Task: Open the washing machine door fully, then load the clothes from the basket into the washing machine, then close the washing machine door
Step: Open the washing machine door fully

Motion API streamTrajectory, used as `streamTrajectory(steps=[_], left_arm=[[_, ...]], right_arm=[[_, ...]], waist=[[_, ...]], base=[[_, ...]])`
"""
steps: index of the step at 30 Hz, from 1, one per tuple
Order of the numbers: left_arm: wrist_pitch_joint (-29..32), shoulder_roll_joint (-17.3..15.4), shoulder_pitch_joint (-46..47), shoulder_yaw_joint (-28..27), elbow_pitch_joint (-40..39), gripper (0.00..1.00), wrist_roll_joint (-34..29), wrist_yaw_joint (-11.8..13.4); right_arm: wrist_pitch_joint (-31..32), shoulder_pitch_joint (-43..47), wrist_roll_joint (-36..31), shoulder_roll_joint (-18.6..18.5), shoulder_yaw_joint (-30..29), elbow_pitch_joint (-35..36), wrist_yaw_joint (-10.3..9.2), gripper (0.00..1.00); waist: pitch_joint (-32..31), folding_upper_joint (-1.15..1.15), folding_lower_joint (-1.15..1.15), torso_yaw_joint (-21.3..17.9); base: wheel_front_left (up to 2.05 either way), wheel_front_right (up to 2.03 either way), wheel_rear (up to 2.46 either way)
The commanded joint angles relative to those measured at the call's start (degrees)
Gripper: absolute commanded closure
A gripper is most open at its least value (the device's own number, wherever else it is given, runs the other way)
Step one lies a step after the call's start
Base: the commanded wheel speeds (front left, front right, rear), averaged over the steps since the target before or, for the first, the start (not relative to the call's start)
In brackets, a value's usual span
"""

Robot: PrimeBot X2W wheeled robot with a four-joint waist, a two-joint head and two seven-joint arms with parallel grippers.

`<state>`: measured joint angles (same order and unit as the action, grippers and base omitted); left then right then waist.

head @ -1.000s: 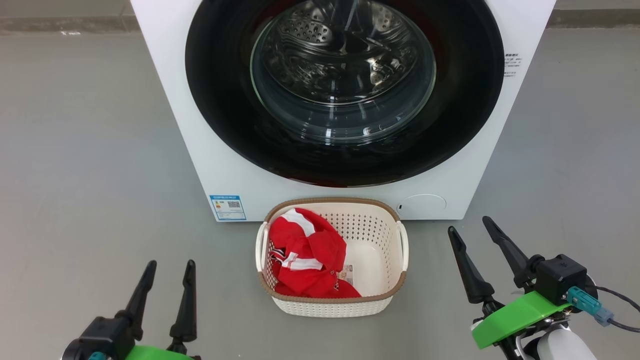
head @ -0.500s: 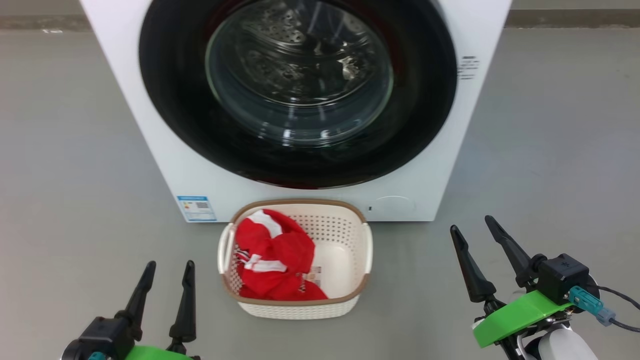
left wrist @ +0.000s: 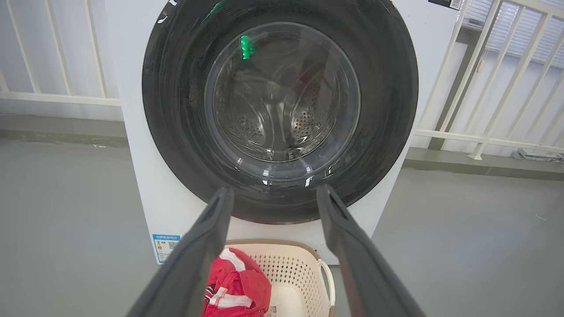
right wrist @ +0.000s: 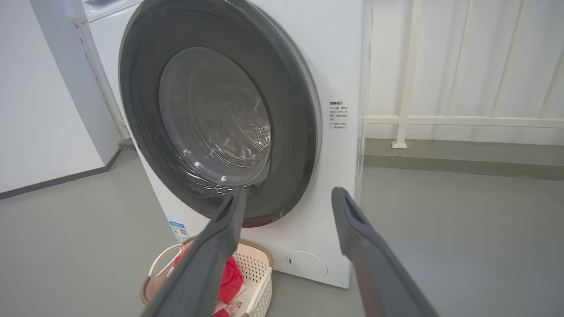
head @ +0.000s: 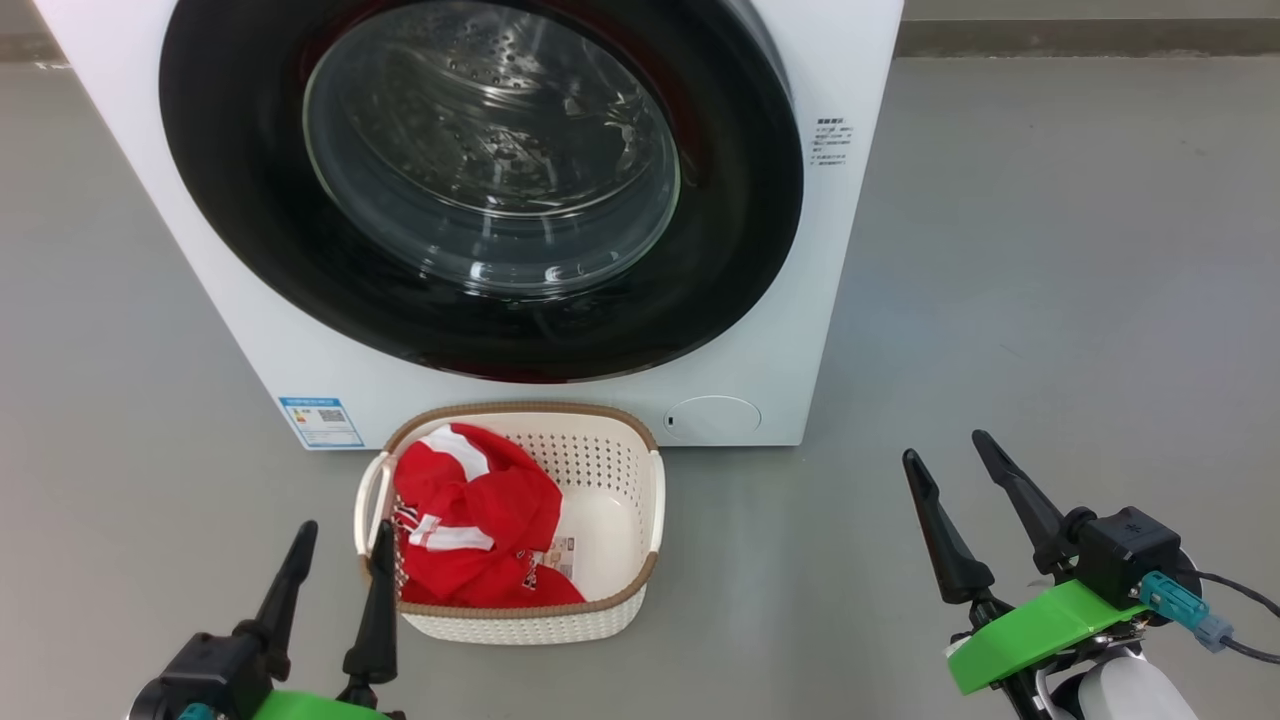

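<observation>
The washing machine is cut off on top; clothes hide half the basket; left gripper and right gripper keep fingers spread.

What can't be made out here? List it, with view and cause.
- Washing machine door top: cut by the head view's upper edge.
- Side print, blue label: too small to read, head view.
- Clothes: bunched in the basket; count unclear, head view.
</observation>
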<state>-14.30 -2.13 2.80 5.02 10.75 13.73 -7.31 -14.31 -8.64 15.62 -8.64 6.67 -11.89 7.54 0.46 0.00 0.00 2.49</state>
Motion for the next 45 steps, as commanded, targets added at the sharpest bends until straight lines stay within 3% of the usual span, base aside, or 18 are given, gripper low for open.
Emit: streamTrajectory(steps=[1,45], left_arm=[[-0.7,-0.8,2.2,-1.7,-1.4,0.00,0.4,-0.2],[-0.7,-0.8,2.2,-2.5,-1.7,0.00,1.2,-0.2]], right_arm=[[-0.7,-2.1,-0.8,0.2,1.1,1.4,-0.05,0.00],[-0.7,-2.3,-0.2,-0.4,1.6,1.4,-0.05,0.00]], waist=[[0.0,0.00,0.00,0.0],[0.9,0.00,0.00,0.7]], base=[[0.12,0.12,-0.25],[0.00,0.00,0.00]])
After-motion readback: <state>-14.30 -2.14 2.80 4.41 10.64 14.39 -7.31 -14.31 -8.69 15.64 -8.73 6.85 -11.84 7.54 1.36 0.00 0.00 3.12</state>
